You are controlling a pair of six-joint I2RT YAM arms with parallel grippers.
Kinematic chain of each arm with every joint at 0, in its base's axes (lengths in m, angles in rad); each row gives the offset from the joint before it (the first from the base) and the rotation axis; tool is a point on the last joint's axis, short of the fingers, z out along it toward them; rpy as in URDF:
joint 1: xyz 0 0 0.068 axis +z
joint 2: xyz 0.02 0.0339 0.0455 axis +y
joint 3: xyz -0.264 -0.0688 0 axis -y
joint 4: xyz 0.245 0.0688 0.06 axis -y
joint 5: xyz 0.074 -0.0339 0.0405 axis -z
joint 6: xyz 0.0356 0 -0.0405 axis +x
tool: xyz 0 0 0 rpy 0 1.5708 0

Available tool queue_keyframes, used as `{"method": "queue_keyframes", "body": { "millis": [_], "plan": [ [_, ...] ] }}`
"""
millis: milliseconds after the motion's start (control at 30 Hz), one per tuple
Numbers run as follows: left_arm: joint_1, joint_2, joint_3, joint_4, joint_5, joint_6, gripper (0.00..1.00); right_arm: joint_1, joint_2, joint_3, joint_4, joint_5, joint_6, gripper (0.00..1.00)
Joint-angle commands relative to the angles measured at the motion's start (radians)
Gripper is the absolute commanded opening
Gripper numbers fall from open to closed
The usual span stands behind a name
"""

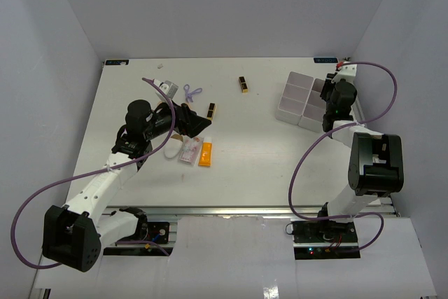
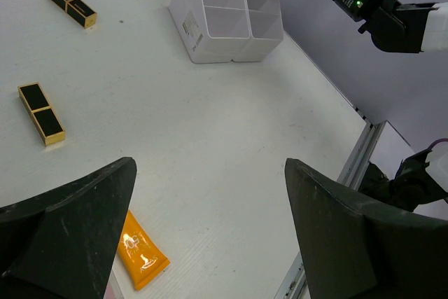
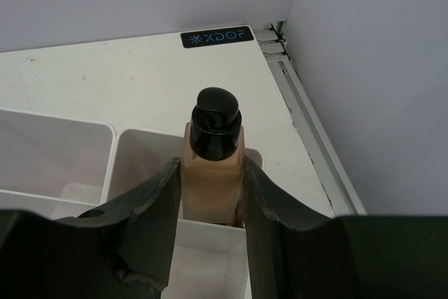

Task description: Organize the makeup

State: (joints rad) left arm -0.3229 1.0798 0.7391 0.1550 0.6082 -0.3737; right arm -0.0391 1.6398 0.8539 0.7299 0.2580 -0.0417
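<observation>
On white table (image 1: 266,152), white six-compartment tray (image 2: 210,45) at far right. Right gripper (image 3: 213,173) clamped on upright beige bottle (image 3: 212,162) with black cap, lower end down in a corner compartment. Left gripper (image 2: 210,169) spread wide, empty, near orange tube (image 2: 140,251); two black-gold lipstick tubes (image 2: 42,113) beyond. Black corner sticker (image 3: 217,36): "XDOF".

A white table (image 1: 266,166) is being enclosed by plain pale grey walls (image 1: 224,5), evenly lit. Just beyond the right pincer (image 3: 212,173), a black label (image 3: 217,36) is being shown at the table corner, beside a metal rail (image 3: 310,138).
</observation>
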Motion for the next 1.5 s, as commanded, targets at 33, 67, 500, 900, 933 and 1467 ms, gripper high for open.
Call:
{"method": "queue_keyframes", "body": {
  "millis": [33,67,500,900,933,1467],
  "plan": [
    [-0.002,0.002,0.006,-0.006,-0.008,0.015,0.98,-0.006,-0.031,-0.026,0.104,0.004,0.006,0.35],
    [-0.003,0.002,0.006,-0.006,-0.007,0.015,0.98,-0.007,-0.033,-0.032,0.103,0.001,0.006,0.38],
    [-0.003,-0.002,0.006,-0.007,-0.008,0.016,0.98,-0.015,-0.135,-0.08,0.031,-0.06,0.026,0.56],
    [-0.002,-0.006,0.006,-0.009,-0.01,0.018,0.98,-0.048,-0.288,-0.064,-0.166,-0.199,0.066,0.71],
    [-0.003,-0.006,0.006,-0.01,-0.01,0.018,0.98,-0.052,-0.294,-0.058,-0.186,-0.224,0.064,0.72],
    [-0.005,-0.009,0.009,-0.016,-0.009,0.022,0.98,-0.194,-0.248,0.166,-0.495,-0.773,-0.06,0.52]
  ]
}}
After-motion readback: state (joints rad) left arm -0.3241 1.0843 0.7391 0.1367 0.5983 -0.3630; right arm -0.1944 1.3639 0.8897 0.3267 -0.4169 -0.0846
